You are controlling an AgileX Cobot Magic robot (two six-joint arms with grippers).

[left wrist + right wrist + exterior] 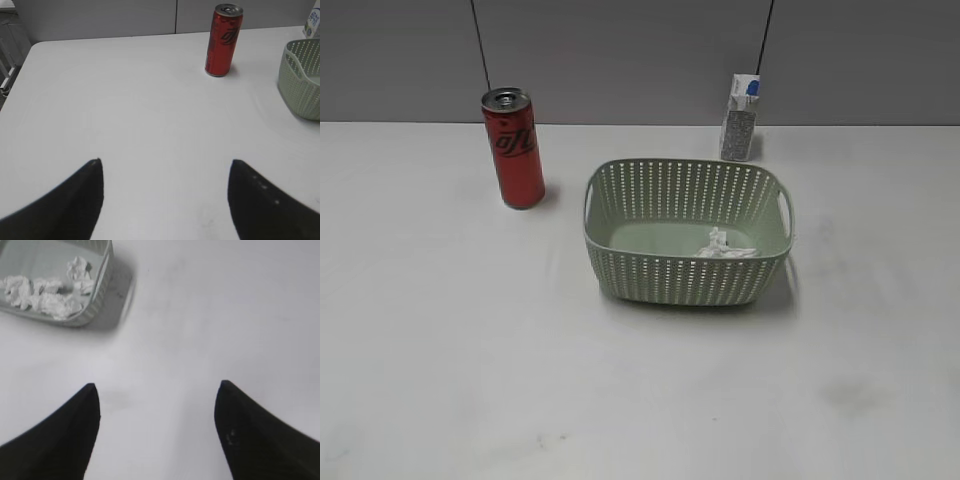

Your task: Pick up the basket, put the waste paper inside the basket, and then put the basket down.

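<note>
The pale green slotted basket (688,275) stands on the white table at centre right. It also shows at the right edge of the left wrist view (300,87) and at the top left of the right wrist view (102,277). Crumpled white waste paper (723,246) lies inside it, seen as several wads in the right wrist view (45,295). My left gripper (165,162) is open and empty over bare table, well left of the basket. My right gripper (156,385) is open and empty over bare table, apart from the basket. Neither gripper shows in the exterior view.
A red drink can (514,148) stands upright to the left of the basket, also in the left wrist view (223,40). A white-and-blue carton (740,118) stands behind the basket at the back. The table's left edge (17,80) shows in the left wrist view.
</note>
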